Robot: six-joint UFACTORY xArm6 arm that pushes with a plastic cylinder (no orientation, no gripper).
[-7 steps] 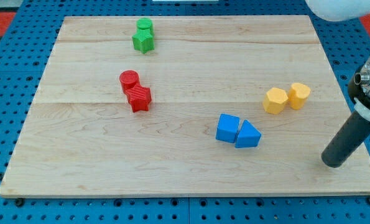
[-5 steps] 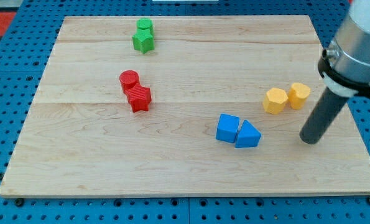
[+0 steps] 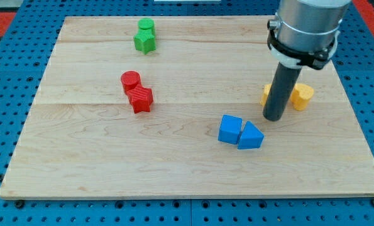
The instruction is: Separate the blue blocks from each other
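Just above-right of the touching blue cube (image 3: 230, 129) and blue wedge (image 3: 251, 135), tip (image 3: 273, 118) sits in front of the yellow hexagon; no claw exists.

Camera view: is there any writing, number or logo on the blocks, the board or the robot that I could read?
None: no readable text anywhere.
Blue blocks, red, green and yellow blocks: plain.
Wooden board: bare.
Arm above my tip: no label visible.
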